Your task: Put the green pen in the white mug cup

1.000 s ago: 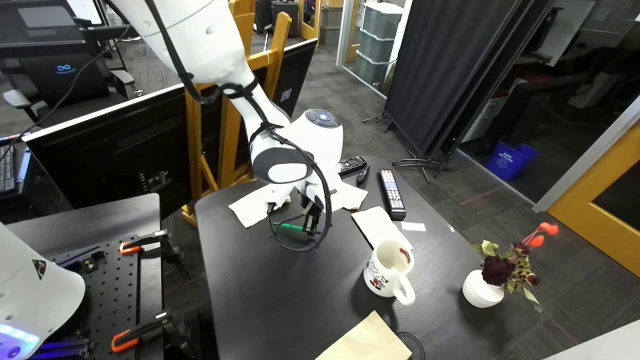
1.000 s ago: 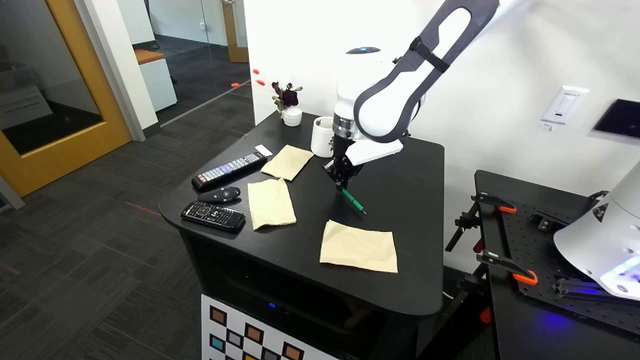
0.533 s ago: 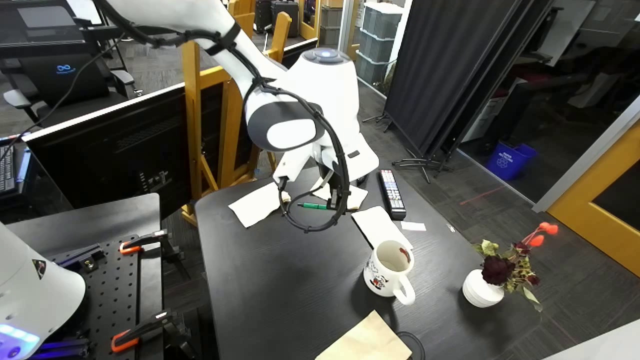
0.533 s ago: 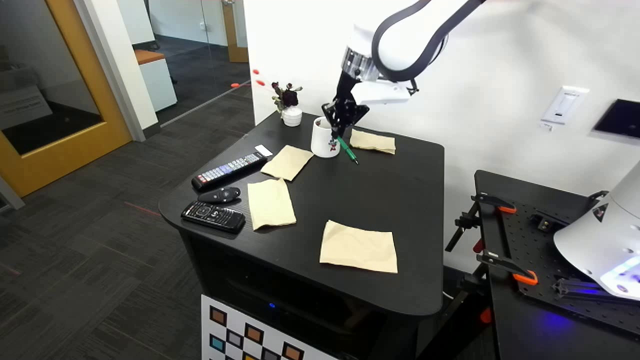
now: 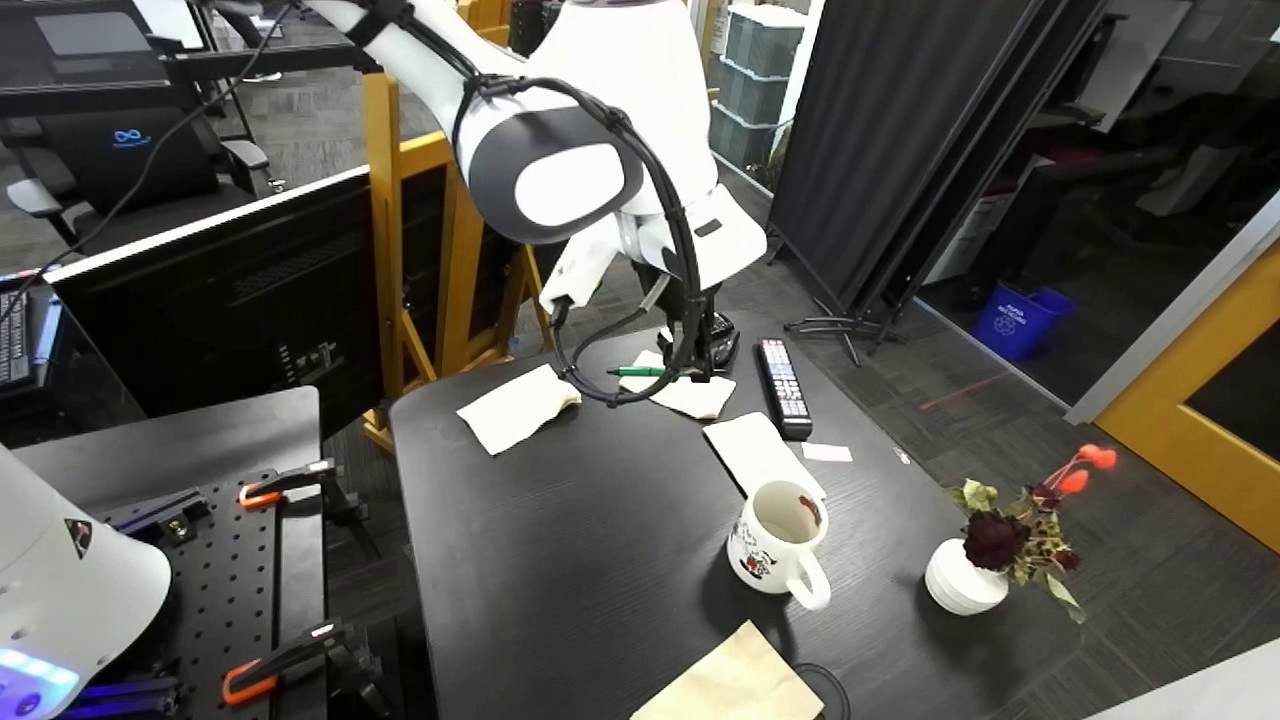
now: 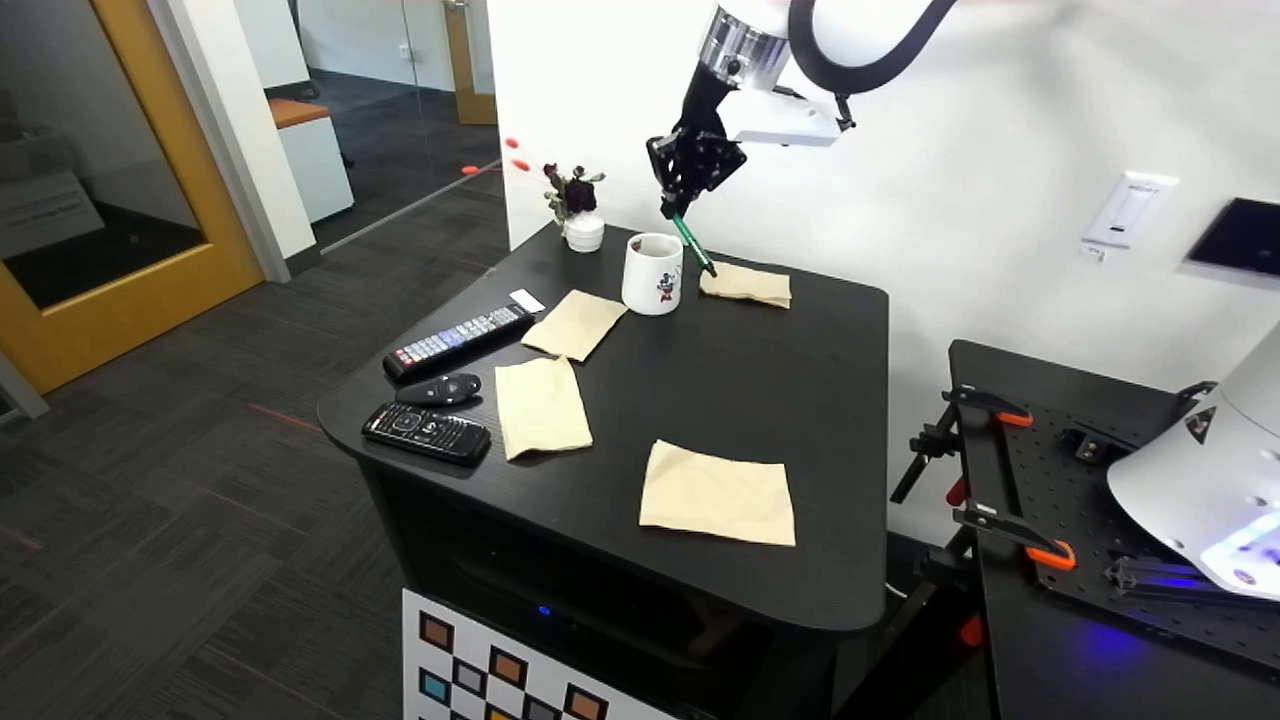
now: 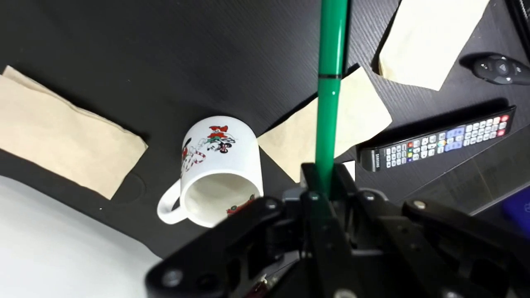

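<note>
Gripper (image 7: 326,176) pinches the green pen (image 7: 329,93) near one end, with the rest of the barrel jutting past the edge of the wrist view. Both hang above the worktop (image 6: 800,390). In an exterior view the pen (image 6: 694,243) slants, its dark free end lower than the held one. Apart from it, the white mug cup (image 7: 223,159) stands upright on the worktop in both exterior views, with cartoon figures on its side and its pale inside showing. One tan napkin (image 7: 360,118) lies just beside the mug, another napkin (image 7: 70,132) on the opposite side. Farther along are a third napkin (image 6: 543,405) and a fourth napkin (image 6: 717,493). A long remote (image 6: 460,340) with coloured keys has a white card (image 6: 527,300) just beside one end; next come a small oval remote (image 6: 438,390) and a black remote (image 6: 427,433), in a row near the worktop's rounded edge. Beyond the mug, a round white vase (image 5: 965,578) holds dark red flowers (image 5: 995,540). Orange-tipped clamps (image 6: 1010,530) sit near the robot's white base (image 6: 1220,490); a blue bin (image 5: 1018,322) stands on the floor.
</note>
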Available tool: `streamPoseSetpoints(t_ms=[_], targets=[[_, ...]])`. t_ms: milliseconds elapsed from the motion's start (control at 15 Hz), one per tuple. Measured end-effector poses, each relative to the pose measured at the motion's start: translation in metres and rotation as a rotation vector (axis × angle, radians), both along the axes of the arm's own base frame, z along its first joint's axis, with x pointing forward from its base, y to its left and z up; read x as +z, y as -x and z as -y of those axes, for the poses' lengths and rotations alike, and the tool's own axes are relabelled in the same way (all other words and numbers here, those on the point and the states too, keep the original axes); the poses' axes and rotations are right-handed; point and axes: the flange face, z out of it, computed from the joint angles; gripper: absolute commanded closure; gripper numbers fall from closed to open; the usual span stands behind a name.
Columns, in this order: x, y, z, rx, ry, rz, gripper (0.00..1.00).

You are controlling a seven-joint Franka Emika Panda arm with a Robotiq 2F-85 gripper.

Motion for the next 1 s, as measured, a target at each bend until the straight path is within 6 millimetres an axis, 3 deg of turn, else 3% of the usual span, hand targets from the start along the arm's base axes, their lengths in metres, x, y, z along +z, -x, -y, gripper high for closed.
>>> streamPoseSetpoints(t_ms=[67,333,733,1000], targets=[[-0.003,0.0,0.001,-0.002,0.001,-0.005,0.97],[-0.009,-0.001,0.003,-0.02,0.027,-0.007,0.97],[-0.021,-0.008,0.014,-0.18,0.188,0.054,0.97],[-0.021,-0.017,0.01,-0.253,0.287,0.119,0.97]])
